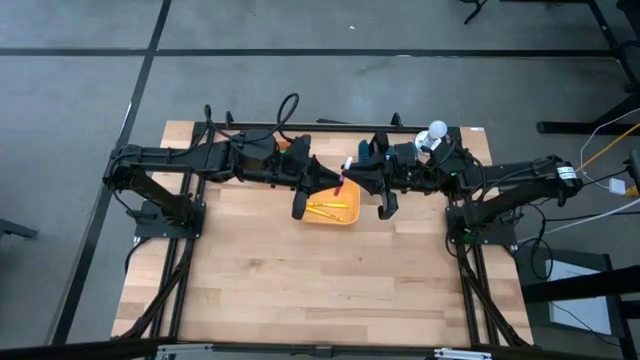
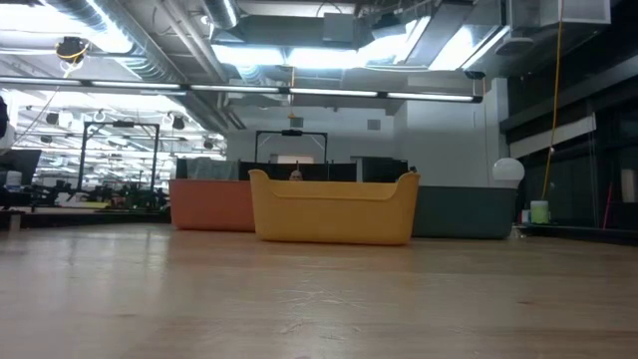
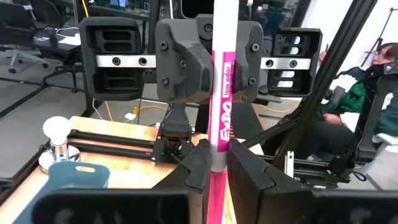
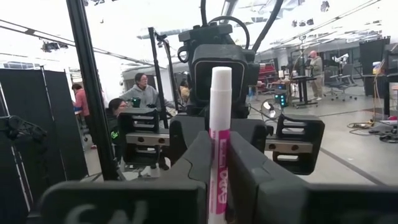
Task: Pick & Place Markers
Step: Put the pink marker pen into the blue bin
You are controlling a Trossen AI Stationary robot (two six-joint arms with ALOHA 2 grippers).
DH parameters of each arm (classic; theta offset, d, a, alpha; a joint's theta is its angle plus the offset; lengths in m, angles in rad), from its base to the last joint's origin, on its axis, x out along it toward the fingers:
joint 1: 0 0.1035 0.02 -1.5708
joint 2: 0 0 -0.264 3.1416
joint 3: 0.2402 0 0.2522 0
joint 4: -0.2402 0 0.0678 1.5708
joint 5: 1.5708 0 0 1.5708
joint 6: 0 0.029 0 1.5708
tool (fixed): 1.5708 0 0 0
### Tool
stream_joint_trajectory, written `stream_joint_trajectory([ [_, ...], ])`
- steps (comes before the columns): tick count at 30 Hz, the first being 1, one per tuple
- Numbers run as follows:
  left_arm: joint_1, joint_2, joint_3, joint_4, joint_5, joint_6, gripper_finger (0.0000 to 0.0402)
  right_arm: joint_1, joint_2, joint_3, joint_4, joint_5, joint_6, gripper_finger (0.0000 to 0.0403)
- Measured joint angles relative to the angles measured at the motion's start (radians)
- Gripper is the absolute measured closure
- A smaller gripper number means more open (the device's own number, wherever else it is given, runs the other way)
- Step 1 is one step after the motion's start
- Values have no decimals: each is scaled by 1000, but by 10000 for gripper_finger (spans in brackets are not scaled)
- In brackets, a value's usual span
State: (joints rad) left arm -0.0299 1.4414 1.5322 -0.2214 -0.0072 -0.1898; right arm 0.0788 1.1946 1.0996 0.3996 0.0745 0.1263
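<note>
Gripping one pink marker [image 3: 221,106] from opposite ends: left gripper [image 3: 214,165] and right gripper [image 4: 217,158], both clamped on it, meeting mid-table above the yellow bin [image 1: 335,217]; further markers [image 1: 327,209], yellow, lying inside that bin; orange bin [image 2: 209,204] behind to the left

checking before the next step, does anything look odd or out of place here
One thing: the pink marker is pinched by both the left hand and the right hand at once, upright in mid-air above the yellow bin.
</note>
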Motion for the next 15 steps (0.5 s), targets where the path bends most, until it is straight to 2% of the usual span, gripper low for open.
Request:
stream_joint_trajectory([
  [12,0,0,0,8,0,-9,304,0,0,0,-1,-16,-4,371],
  [15,0,0,0,9,-30,-18,277,0,0,0,0,-16,-4,372],
])
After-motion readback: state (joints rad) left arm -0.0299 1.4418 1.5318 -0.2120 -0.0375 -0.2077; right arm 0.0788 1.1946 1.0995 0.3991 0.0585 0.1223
